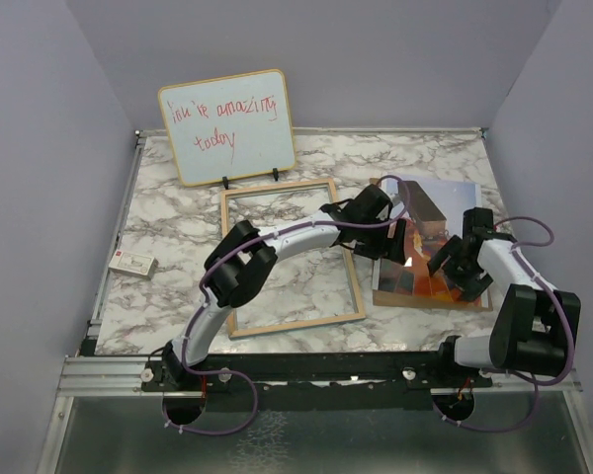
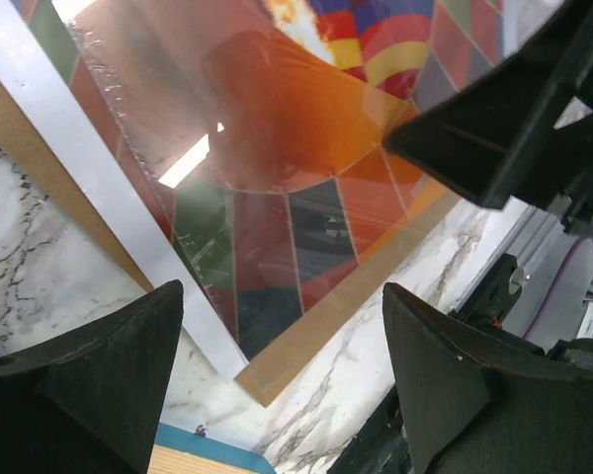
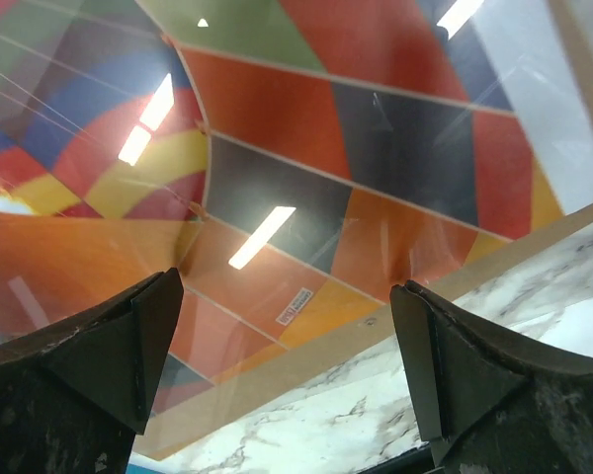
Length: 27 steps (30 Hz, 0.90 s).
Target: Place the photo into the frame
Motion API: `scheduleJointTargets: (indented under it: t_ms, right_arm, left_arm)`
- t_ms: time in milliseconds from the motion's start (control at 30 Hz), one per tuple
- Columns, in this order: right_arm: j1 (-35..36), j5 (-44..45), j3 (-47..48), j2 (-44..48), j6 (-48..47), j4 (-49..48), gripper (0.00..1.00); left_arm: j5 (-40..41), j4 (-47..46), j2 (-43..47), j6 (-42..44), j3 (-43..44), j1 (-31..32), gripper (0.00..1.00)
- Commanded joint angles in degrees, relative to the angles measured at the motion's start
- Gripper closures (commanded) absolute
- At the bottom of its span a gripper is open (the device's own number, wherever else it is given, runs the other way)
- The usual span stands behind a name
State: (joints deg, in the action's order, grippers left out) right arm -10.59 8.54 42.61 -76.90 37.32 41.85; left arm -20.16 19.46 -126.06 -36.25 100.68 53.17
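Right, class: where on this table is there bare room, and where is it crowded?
Bare: table marble between the small box and the frame; the back strip right of the whiteboard, behind the photo. Crowded: over the photo, where the left gripper and right gripper both hover open.

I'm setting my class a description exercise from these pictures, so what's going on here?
A hot-air balloon photo lies on a brown board right of the empty wooden frame. The robot's left gripper and right gripper hang open above the photo, gripping nothing. The photo is not yet in the frame.
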Motion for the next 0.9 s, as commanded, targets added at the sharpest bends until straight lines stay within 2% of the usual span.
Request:
scheduleJointTargets:
  t_ms: [0,200,433,733,867]
  right_arm:
    - [-0.15,-6.89,-2.23,-0.41,0.58,-1.22,0.02]
    - [-0.14,-15.47,-3.91,-1.08,0.45,-3.3,0.09]
    - [-0.13,-18.2,-4.48,-2.59,0.82,-4.99,0.14]
    - [-0.2,-19.28,-5.73,-3.72,1.02,-6.32,0.15]
    - [-0.15,-21.82,-7.03,-4.94,0.76,-7.84,0.14]
  left_arm:
    - [-2.05,0.0,-2.31,-1.26,1.0,-0.61,0.2]
    - [-2.46,0.43,-4.67,-2.86,0.94,-0.56,0.3]
    - [-0.51,2.7,-4.78,-3.37,0.45,-0.6,0.43]
    - [0.91,11.58,-7.89,-3.73,3.5,-0.61,0.38]
    - [-1.04,13.02,-9.0,-4.26,3.18,-0.6,0.39]
